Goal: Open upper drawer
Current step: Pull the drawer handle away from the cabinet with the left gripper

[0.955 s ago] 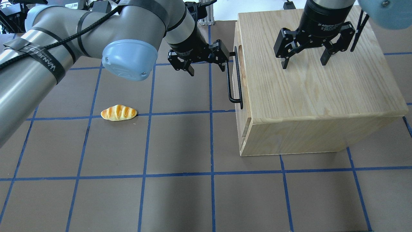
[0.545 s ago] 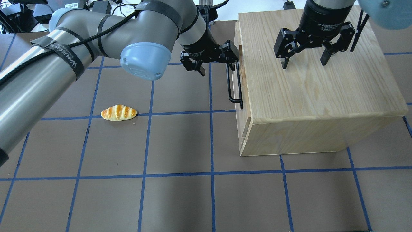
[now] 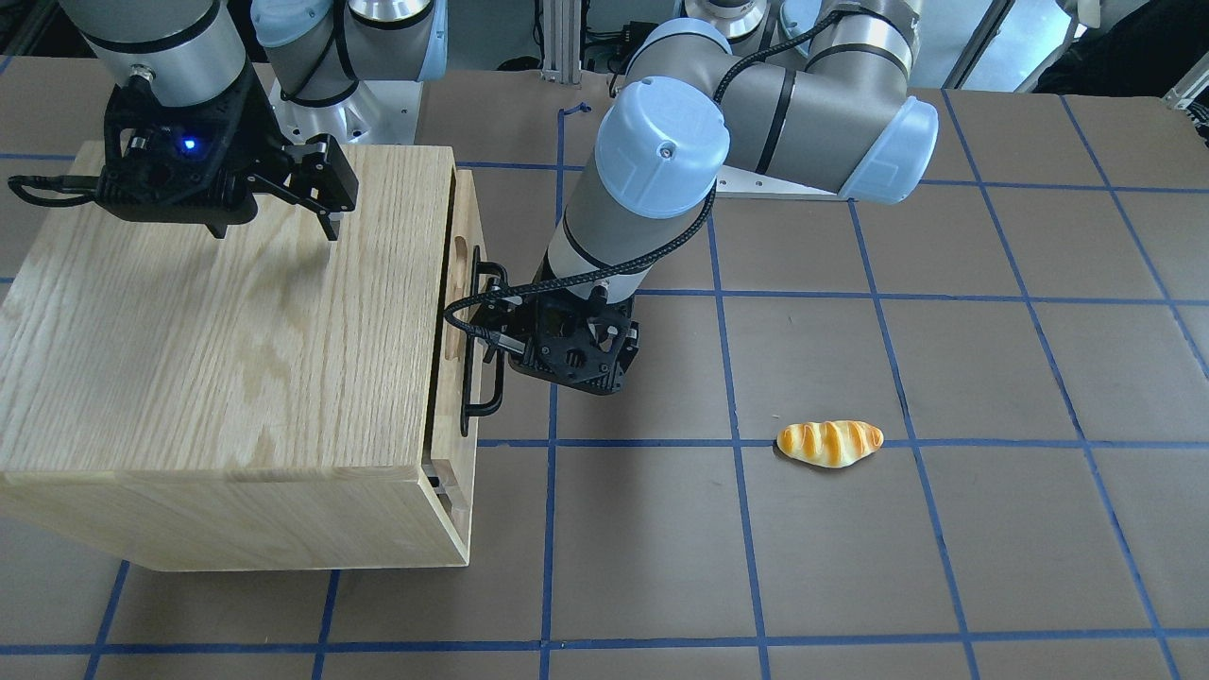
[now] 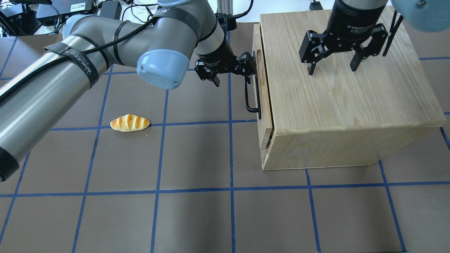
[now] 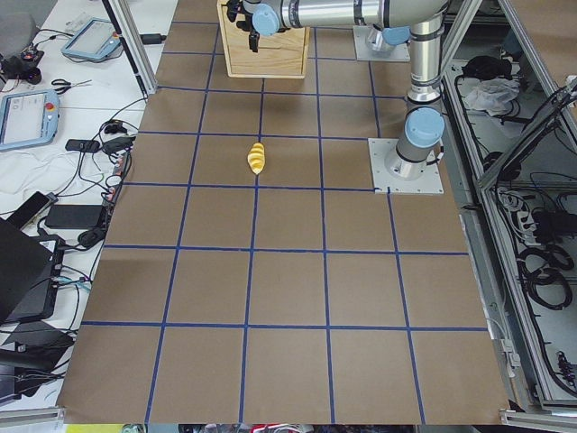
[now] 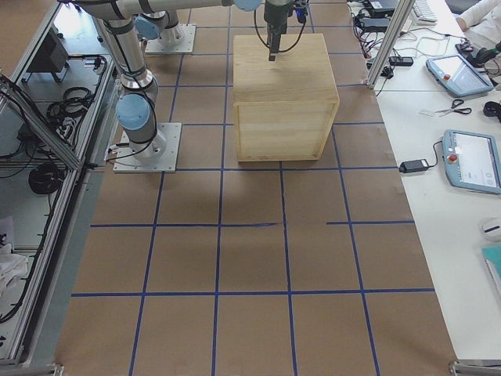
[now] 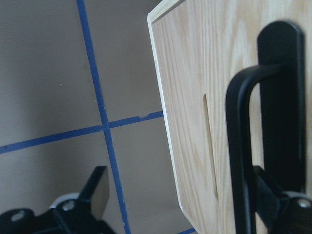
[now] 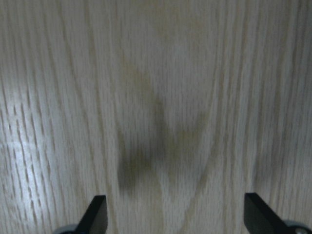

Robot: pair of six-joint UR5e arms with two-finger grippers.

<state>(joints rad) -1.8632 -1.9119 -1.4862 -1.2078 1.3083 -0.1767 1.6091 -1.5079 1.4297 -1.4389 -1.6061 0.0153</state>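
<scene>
The upper drawer [image 4: 265, 102] is pulled a small way out of the oak cabinet [image 4: 351, 98]; a gap shows behind its front panel [image 3: 461, 510]. Its black bar handle [image 4: 246, 95] faces my left arm. My left gripper [image 4: 232, 75] is open, with one finger hooked behind the handle's far end and the other out over the table. The left wrist view shows the handle [image 7: 239, 146] close up against the panel [image 7: 195, 73]. My right gripper [image 4: 333, 66] is open and empty, fingertips down at the cabinet top [image 8: 156, 97]; I cannot tell if they touch it.
A toy bread roll [image 4: 130, 123] lies on the brown mat left of the cabinet; it also shows in the front-facing view [image 3: 829, 443]. Blue tape lines grid the table. The cabinet [image 6: 282, 94] stands at the robot's end of the table.
My left gripper moved down beside the handle and hooked one finger behind it. The drawer front has slid out a little to the left. The right arm has not moved.
</scene>
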